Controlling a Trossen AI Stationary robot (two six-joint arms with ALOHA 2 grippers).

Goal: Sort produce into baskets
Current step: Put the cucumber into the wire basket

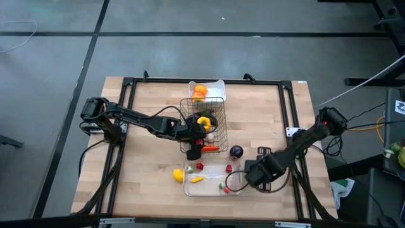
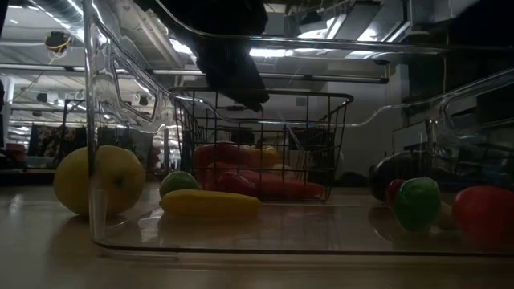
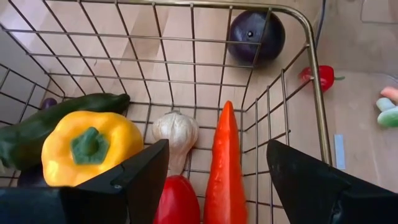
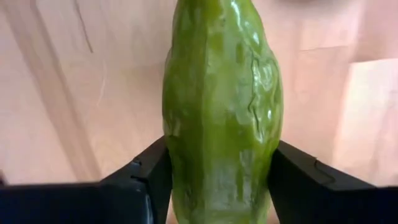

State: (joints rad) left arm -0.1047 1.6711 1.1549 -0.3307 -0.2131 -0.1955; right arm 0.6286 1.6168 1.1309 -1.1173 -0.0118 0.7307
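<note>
In the high view, the left gripper [image 1: 197, 136] hangs over the wire basket [image 1: 218, 104] at the centre of the frame. Its wrist view shows the fingers [image 3: 134, 180] spread wide with nothing between them, above a yellow pepper [image 3: 87, 146], a dark green cucumber [image 3: 37, 127], a garlic bulb [image 3: 176, 132], a carrot [image 3: 226, 165] and a red pepper [image 3: 177, 200] inside the basket. Above the basket sits the white tray [image 1: 218, 85] holding orange produce. A lemon [image 1: 178, 174] lies just left of the clear tray [image 1: 212, 189] at lower centre. A purple eggplant [image 1: 236, 151] rests on the bench [image 1: 152, 114] right of the basket. At lower right, the right gripper [image 1: 260, 170] sits at the clear tray's right end, its fingers [image 4: 140, 180] pressed against both sides of a light green cucumber [image 4: 221, 112].
</note>
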